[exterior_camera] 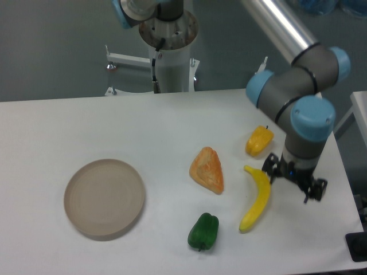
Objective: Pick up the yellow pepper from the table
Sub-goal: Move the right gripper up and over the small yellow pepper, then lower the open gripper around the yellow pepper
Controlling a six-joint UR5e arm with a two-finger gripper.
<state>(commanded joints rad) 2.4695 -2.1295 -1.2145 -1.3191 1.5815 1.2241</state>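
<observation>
Round beige plate (pixel 104 198) at left, mottled orange wedge (pixel 207 169), green pepper (pixel 203 231), curved banana (pixel 256 199), possibly touching nothing.

white table (pixel 86 120), yellow pepper (pixel 259 141), banana (pixel 256 198), green pepper (pixel 203 231), wedge (pixel 207 169), plate (pixel 104 197)
</observation>
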